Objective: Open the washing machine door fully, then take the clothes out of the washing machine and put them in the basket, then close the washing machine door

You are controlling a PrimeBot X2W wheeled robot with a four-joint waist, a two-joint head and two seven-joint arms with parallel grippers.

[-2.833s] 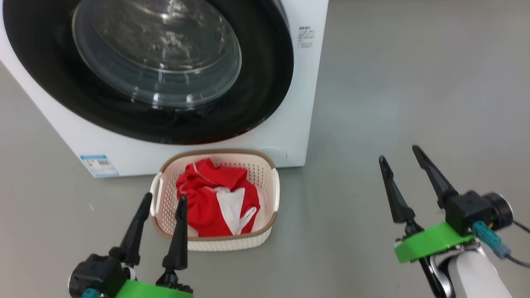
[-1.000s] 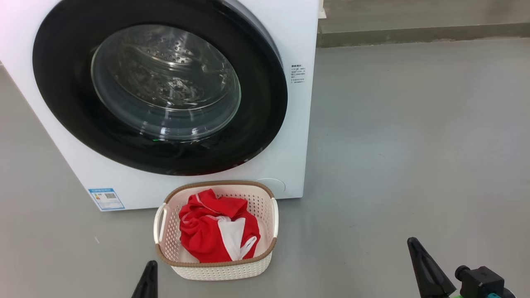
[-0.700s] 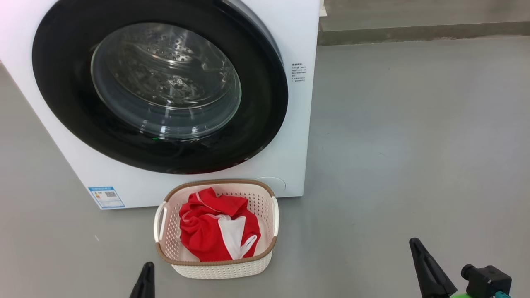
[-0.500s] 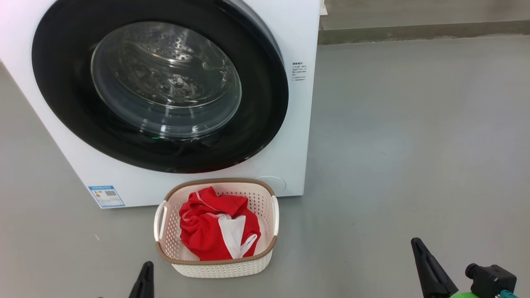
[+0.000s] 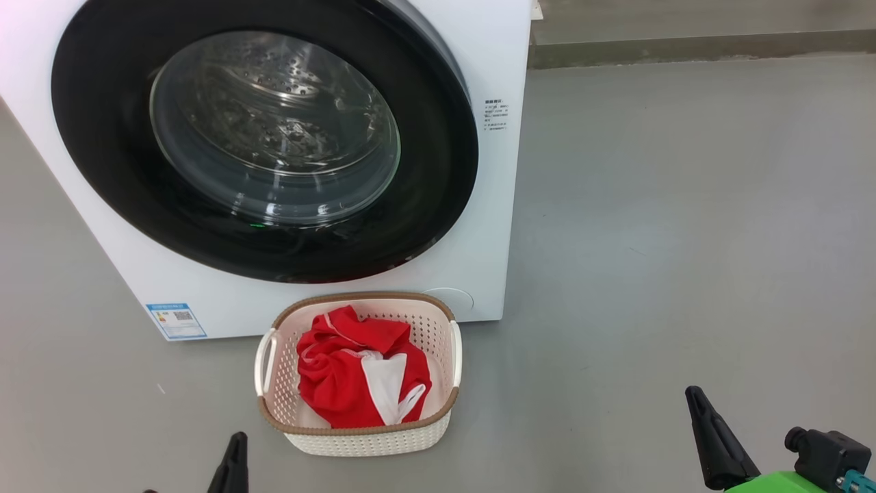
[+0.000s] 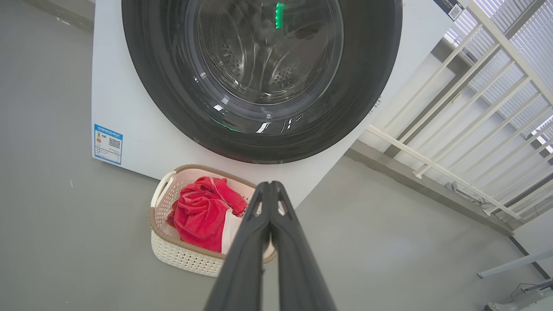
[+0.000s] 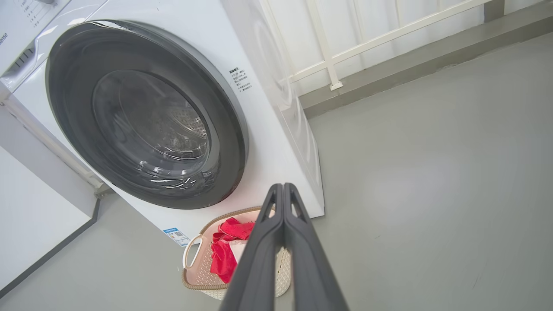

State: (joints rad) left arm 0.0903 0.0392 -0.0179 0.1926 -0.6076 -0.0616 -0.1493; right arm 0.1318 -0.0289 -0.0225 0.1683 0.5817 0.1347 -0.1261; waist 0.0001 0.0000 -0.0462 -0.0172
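Backing off from the washing machine [image 5: 493,226] with the job looking finished.

Over the last few seconds I've drawn both arms low and back. The left gripper [image 6: 270,185] and right gripper [image 7: 283,186] were raised with their fingers spread; now each pair is pressed tip to tip, holding nothing (my head camera has tilted up too, so part of the shift is that). The washing machine door [image 5: 274,130] sits flush and shut. The clothes [image 5: 335,376] lie heaped in the basket [image 5: 363,430], which stands on the floor [image 5: 684,239] just before the machine, so I judge nothing is left to do. A blue-and-white label sticker [image 5: 176,320] with a QR code and a small print block [image 5: 496,115] right of the door are both too small to read. The right wrist view catches the letters "sense" on the control panel [image 7: 26,17].
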